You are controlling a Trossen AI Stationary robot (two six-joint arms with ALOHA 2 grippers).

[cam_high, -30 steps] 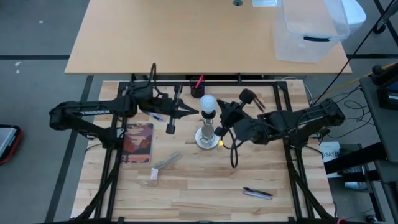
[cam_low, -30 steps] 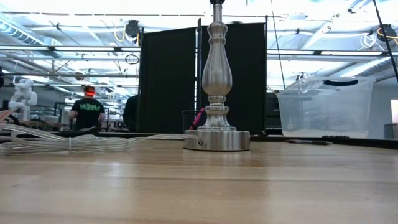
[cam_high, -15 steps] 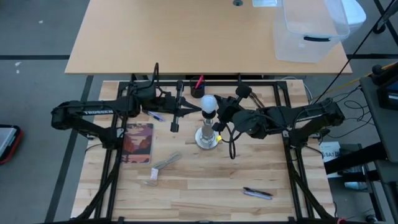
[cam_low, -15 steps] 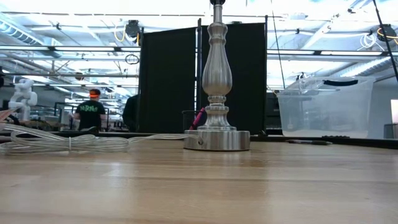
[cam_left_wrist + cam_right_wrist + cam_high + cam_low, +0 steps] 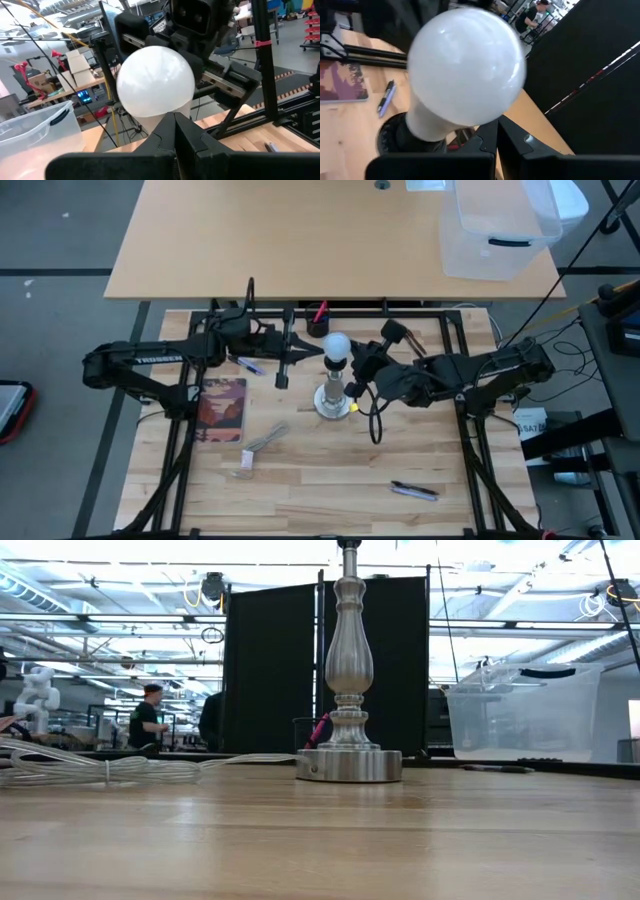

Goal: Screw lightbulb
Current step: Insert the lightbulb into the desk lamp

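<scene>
The frosted white lightbulb (image 5: 335,345) stands upright with its narrow base in the top of the silvery socket stand (image 5: 333,402), whose disc foot rests on the wooden table (image 5: 348,765). My left gripper (image 5: 314,358) is shut, with its tips at the bulb's neck from the table's left (image 5: 175,120). My right gripper (image 5: 353,366) is shut, with its tips just under the globe from the table's right (image 5: 496,127). The bulb fills both wrist views (image 5: 155,82) (image 5: 467,70). My left gripper's shut fingertips (image 5: 175,116) come level from the table's left at the bulb's neck (image 5: 165,112) under the globe; I cannot tell whether they touch it. My right gripper's shut fingertips (image 5: 492,125) come from the table's right at the globe's underside (image 5: 480,117); I cannot tell whether they touch it.
A notebook (image 5: 222,408), a coiled white cable (image 5: 262,442) and a pen (image 5: 413,490) lie on the table's near half. A dark cup with a red pen (image 5: 318,322) stands behind the stand. A clear bin (image 5: 495,230) sits on the far table. A person (image 5: 148,720) stands far off.
My right gripper has gone a little toward the bulb and rolled about its wrist. My left gripper has rolled about its wrist and shifted slightly toward the bulb. The bulb and stand have stayed in place.
</scene>
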